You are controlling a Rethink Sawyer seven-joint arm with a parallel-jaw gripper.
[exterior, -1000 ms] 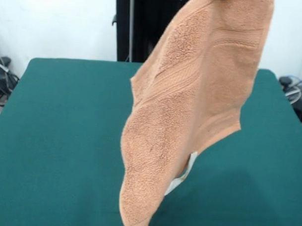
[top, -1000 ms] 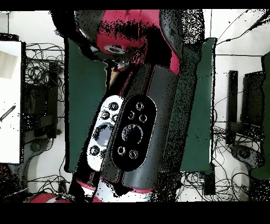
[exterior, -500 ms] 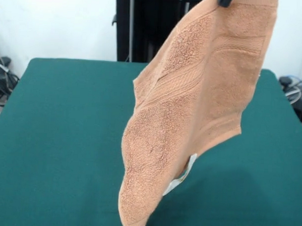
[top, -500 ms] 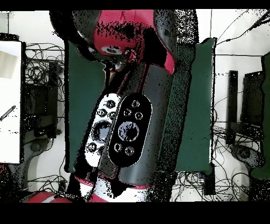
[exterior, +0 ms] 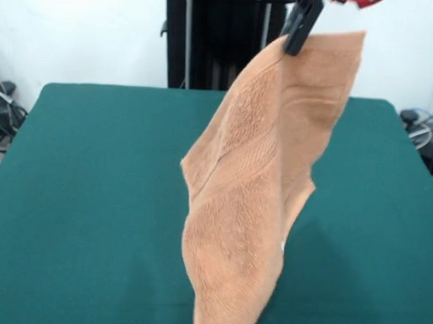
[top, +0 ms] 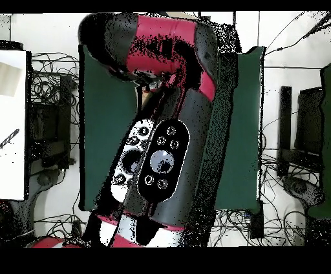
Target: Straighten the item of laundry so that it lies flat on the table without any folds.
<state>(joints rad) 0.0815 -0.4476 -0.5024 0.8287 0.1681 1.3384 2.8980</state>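
Mid-lowering step: gripper (exterior: 298,38) at top right of centre in the front view, fingers clamped on the towel (exterior: 261,199) at an upper edge. Towel hangs diagonally toward bottom centre, creased lengthwise; can't tell if its lower end touches the green surface (exterior: 94,200). Overhead view: arm (top: 158,155) blocks most of the towel. Next move probably: lower further and drag so it lays out flat, then release.

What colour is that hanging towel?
Light orange-tan towel, with woven bands; clearest in the front view.
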